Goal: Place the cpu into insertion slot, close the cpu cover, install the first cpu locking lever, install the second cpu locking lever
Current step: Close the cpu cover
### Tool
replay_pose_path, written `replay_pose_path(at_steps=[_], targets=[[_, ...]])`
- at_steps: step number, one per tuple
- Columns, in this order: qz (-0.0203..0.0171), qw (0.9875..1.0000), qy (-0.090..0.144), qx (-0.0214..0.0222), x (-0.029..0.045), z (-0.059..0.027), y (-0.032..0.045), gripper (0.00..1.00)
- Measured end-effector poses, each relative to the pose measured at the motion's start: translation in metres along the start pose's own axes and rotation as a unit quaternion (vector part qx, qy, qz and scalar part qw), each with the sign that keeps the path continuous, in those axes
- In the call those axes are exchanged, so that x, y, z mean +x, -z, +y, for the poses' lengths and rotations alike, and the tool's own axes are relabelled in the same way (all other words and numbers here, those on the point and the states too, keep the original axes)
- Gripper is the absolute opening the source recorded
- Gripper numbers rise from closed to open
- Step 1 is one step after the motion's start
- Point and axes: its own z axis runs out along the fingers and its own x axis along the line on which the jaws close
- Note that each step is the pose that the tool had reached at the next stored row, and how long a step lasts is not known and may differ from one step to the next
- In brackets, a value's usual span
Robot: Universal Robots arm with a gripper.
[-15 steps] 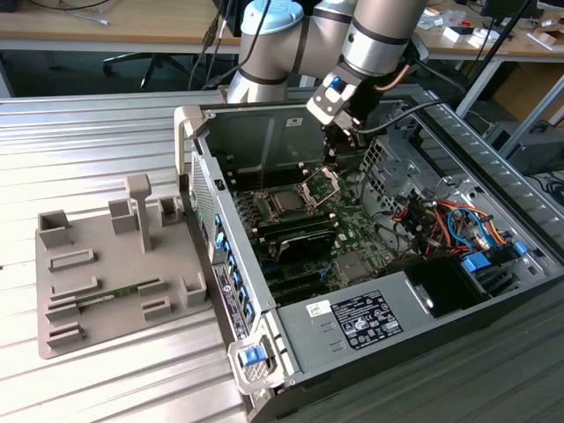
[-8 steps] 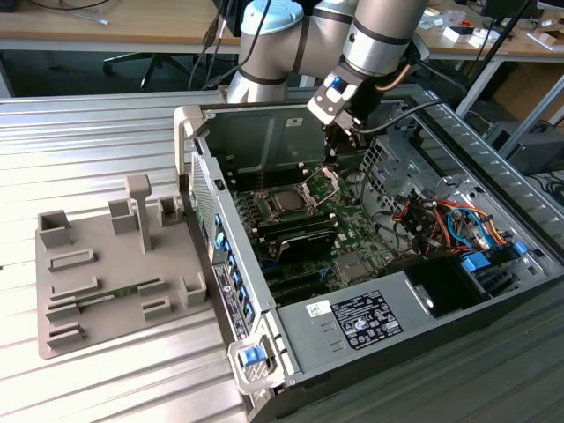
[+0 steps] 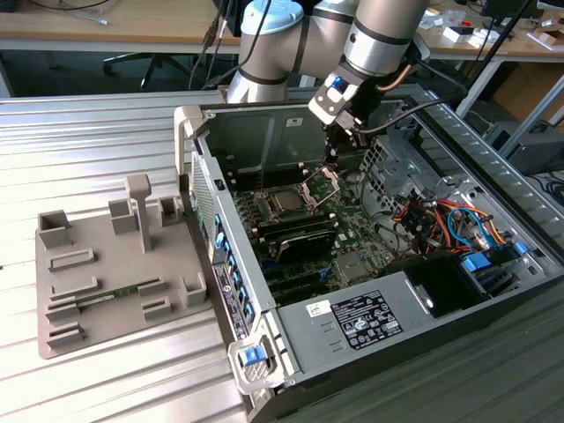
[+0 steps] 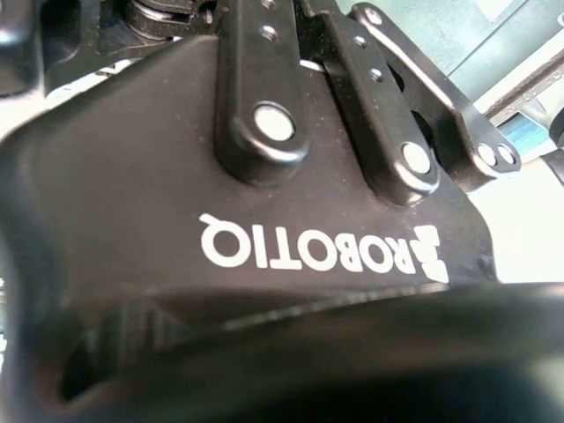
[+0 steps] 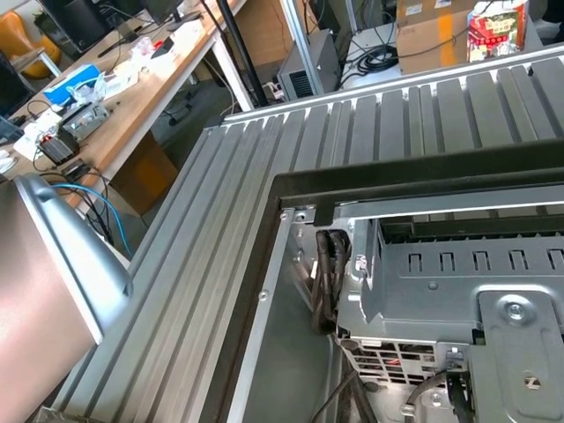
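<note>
The cpu (image 3: 286, 204) lies flat in the insertion slot (image 3: 270, 208) on the green circuit board (image 3: 352, 233), silvery top facing up out of the open computer case (image 3: 256, 132). It is square, with no long axis. Its edges run parallel to the slot's rim and to the long black memory slots (image 3: 300, 240) just beside it.

The cpu cover (image 3: 322, 185) is not closed. It stands tilted up from the slot's edge on the exterior view's right, and the board shows through its square window.

The gripper (image 3: 338, 155) hangs from the arm (image 3: 379, 35) and points down into the case, with its tip just above the cover's raised upper edge. I cannot tell whether the two touch. I also cannot tell how far the jaws are apart or whether they hold anything. The second wrist view shows the gripper's black housing (image 4: 159, 176) with white lettering on it, and its linkage bars.

Near the case's front edge, a grey box (image 3: 388, 300) carries a white printed label (image 3: 366, 322) whose text is too small to read. Coloured cables (image 3: 441, 220) lie to the exterior view's right of the board.

The case rests on a ribbed metal table (image 3: 88, 132). A grey fixture tray (image 3: 115, 264) sits beside it on the exterior view's left. The first wrist view shows the case's rim (image 5: 397, 181) and the table's ribs (image 5: 220, 264).
</note>
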Motion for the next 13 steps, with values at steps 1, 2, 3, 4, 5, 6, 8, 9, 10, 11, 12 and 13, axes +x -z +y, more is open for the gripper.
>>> replay_pose_path(at_steps=[1, 2, 3, 4, 5, 6, 8, 9, 10, 11, 12, 13], targets=[[0.0, 1.0, 0.0, 0.0, 0.0, 0.0004, 0.0, 0.11], [0.0, 1.0, 0.0, 0.0, 0.0, 0.0006, 0.0, 0.11], [0.0, 1.0, 0.0, 0.0, 0.0, 0.0009, 0.0, 0.11], [0.0, 1.0, 0.0, 0.0, 0.0, 0.0013, 0.0, 0.11], [0.0, 1.0, 0.0, 0.0, 0.0, 0.0016, 0.0, 0.11], [0.0, 1.0, 0.0, 0.0, 0.0001, 0.0018, 0.0, 0.11], [0.0, 1.0, 0.0, 0.0, 0.0001, 0.0022, -0.0001, 0.11], [0.0, 1.0, 0.0, 0.0, 0.0001, 0.0024, 0.0, 0.11], [0.0, 1.0, 0.0, 0.0, 0.0001, 0.0026, -0.0001, 0.11], [0.0, 1.0, 0.0, 0.0, 0.0001, 0.0027, -0.0001, 0.11], [0.0, 1.0, 0.0, 0.0, 0.0001, 0.0028, -0.0001, 0.11], [0.0, 1.0, 0.0, 0.0, 0.0001, 0.003, 0.0, 0.11]])
